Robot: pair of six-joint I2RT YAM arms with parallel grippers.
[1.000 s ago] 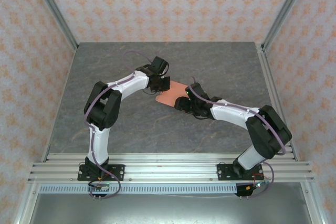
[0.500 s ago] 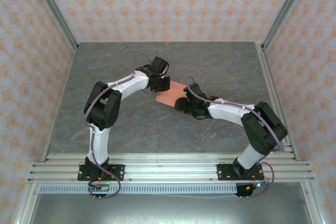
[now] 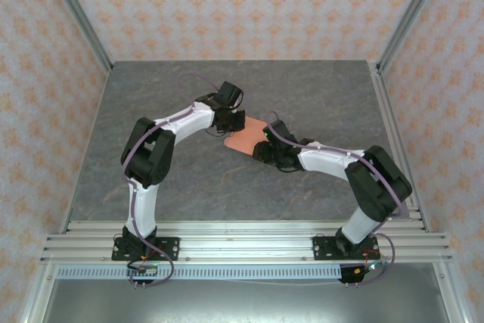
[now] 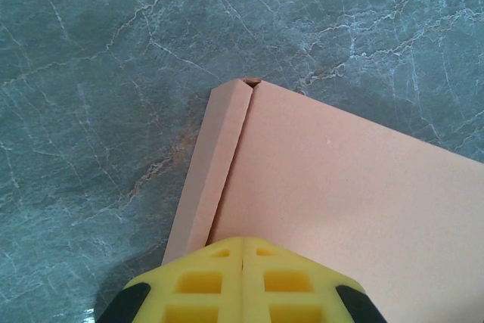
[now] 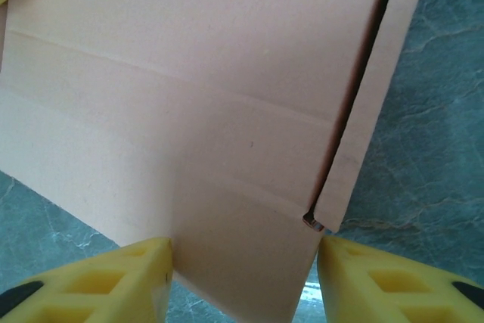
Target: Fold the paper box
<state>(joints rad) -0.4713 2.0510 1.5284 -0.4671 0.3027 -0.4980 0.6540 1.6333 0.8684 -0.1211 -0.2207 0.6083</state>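
The paper box (image 3: 243, 140) is a flat salmon-orange card piece lying mid-table between both arms. My left gripper (image 3: 236, 120) is shut, and its yellow tips (image 4: 243, 241) rest on the box's top panel (image 4: 340, 187), beside a narrow folded side flap (image 4: 212, 156). My right gripper (image 3: 261, 145) reaches in from the other side. Its jaws (image 5: 243, 251) stand apart astride the near end of the box (image 5: 189, 96). The left finger (image 5: 144, 270) is against the card's edge, and the right finger (image 5: 363, 270) sits just outside the corner of a side flap (image 5: 378, 96).
The grey marbled table (image 3: 151, 111) spreads all round the box. Patterned walls and slanted aluminium posts (image 3: 79, 17) close in the back and sides. A rail (image 3: 242, 236) carrying both arm bases runs along the near edge.
My right gripper has come down a little and its jaws have narrowed round the box's end. The left arm and the box have stayed put.
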